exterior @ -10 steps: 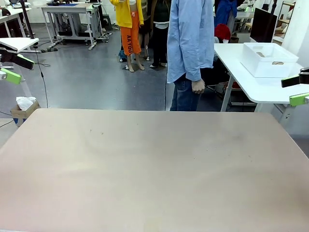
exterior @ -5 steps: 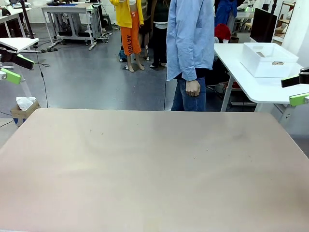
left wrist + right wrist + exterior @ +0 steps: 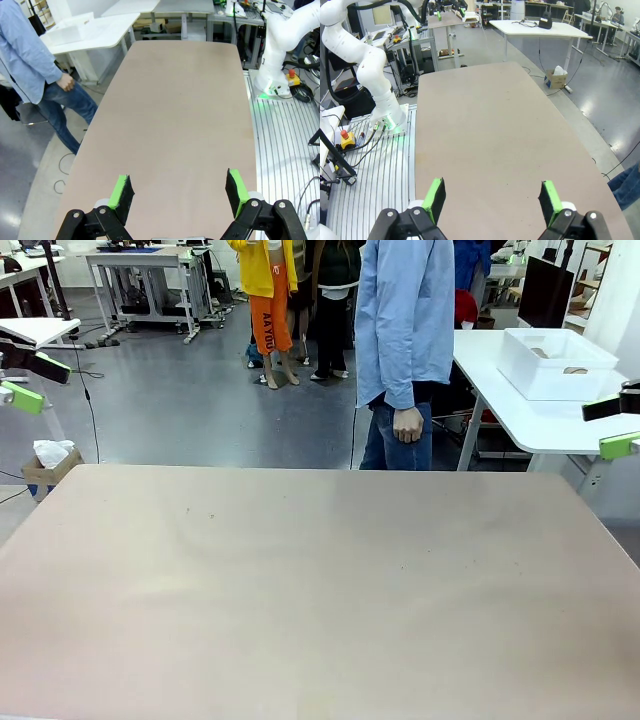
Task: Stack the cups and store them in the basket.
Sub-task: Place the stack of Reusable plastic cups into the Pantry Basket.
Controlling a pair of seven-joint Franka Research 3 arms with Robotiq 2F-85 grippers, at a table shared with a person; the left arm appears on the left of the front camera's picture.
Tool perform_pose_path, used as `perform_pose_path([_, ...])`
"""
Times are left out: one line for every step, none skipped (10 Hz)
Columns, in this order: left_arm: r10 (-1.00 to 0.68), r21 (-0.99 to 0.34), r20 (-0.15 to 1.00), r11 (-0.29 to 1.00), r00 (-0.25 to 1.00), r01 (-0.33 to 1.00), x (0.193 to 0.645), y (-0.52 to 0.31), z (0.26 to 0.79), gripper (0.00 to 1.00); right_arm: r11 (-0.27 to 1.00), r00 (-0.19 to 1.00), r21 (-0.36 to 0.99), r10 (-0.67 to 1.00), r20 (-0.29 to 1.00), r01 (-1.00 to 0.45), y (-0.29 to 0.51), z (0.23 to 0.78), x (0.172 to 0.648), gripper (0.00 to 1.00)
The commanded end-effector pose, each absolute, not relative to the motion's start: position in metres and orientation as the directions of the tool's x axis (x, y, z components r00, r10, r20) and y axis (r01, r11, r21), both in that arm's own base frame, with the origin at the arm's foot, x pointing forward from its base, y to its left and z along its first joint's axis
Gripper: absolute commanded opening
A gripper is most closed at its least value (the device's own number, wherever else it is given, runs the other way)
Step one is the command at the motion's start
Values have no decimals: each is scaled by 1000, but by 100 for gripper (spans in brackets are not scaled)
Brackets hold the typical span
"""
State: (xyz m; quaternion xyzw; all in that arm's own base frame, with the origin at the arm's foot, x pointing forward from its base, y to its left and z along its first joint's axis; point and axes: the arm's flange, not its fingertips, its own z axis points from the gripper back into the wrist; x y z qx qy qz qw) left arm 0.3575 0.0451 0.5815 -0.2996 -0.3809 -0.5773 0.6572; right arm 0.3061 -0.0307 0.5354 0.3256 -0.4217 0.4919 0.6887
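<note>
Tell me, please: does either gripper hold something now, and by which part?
Nothing is held. The left gripper and the right gripper are both open above the table.

In the front view the left gripper (image 3: 22, 382) is cut by the left edge, so just its green-padded fingertips show; the right gripper (image 3: 612, 426) is cut the same way by the right edge. The basket (image 3: 556, 362) sits on a far white side table (image 3: 540, 422), and what lies inside it is too small to tell. The person (image 3: 405, 350) at the far side is cut off above the shoulders by the top edge. In the right wrist view, only the person's leg (image 3: 626, 186) enters at the right edge.
</note>
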Motion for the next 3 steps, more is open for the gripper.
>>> perform_pose_path([-514,53,857,166,40,985,359,43,584,97,302,153,31,390,908,-953,-30,538,308,100])
perform_pose_path([-514,53,857,166,40,985,359,43,584,97,302,153,31,390,908,-953,-30,538,308,100])
perform_pose_path([-514,53,857,166,40,985,359,43,584,97,302,153,31,390,908,-953,-30,538,308,100])
